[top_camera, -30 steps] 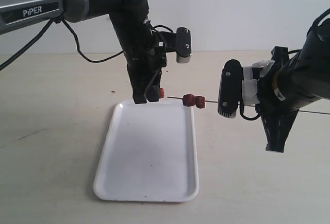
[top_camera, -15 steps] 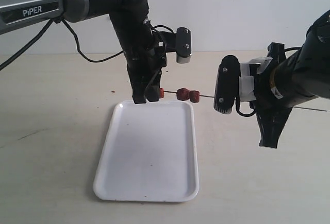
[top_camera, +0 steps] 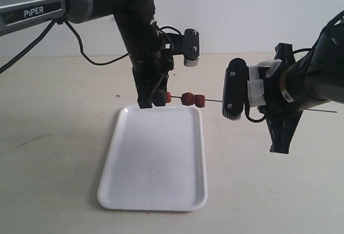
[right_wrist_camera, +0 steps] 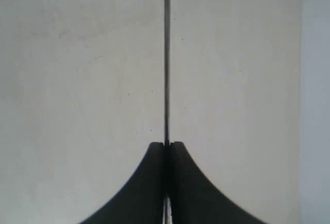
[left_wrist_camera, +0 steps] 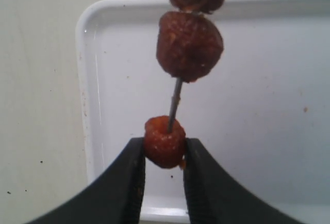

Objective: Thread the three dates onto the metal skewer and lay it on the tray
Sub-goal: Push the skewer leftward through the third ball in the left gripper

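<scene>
Pale surface stretches under both arms. Level in the air above it, the metal skewer carries all three dates. The end date sits pinched between the fingers of the left gripper, touching both. The two other dates sit close together a little further along the rod. The right gripper has its fingers pressed tight on the skewer's other stretch. Beneath the dates runs the back rim of the tray, which lies flat on the surface.

Pale beige tabletop under soft, even light, with a plain white wall behind
</scene>
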Tool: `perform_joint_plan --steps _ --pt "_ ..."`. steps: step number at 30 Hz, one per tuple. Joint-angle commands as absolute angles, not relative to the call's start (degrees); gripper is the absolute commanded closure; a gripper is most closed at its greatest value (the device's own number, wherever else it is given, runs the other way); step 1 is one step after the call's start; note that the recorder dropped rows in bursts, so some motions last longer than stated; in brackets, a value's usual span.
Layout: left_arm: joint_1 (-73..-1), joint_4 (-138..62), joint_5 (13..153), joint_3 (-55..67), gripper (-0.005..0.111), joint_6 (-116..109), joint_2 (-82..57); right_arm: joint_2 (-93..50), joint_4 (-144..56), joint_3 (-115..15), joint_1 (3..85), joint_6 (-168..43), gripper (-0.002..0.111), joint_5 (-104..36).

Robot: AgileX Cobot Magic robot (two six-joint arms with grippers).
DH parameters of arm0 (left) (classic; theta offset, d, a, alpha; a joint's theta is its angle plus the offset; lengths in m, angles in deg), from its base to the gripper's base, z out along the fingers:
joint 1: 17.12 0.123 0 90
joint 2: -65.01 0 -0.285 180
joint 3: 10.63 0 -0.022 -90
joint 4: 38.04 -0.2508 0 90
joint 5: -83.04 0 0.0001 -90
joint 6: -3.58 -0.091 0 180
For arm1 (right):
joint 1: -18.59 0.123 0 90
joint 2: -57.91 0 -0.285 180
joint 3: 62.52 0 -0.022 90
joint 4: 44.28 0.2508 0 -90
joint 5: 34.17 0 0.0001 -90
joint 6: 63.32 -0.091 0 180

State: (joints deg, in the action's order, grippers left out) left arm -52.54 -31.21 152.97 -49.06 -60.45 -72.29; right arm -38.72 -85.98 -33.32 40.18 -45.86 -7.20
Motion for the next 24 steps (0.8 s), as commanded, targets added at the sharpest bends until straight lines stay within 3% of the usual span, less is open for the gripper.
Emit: perform_joint_plan --steps 1,24 --pt "-52.5 -30.8 153.0 -48.9 0.079 -60.9 -71.6 -38.8 -86.4 -33.7 39.9 -45.1 0.108 -9.5" --pt "-52.7 -26.1 153.0 -48.9 0.079 -63.5 -71.6 -42.0 -86.3 -33.7 39.9 -47.5 0.108 -17.9"
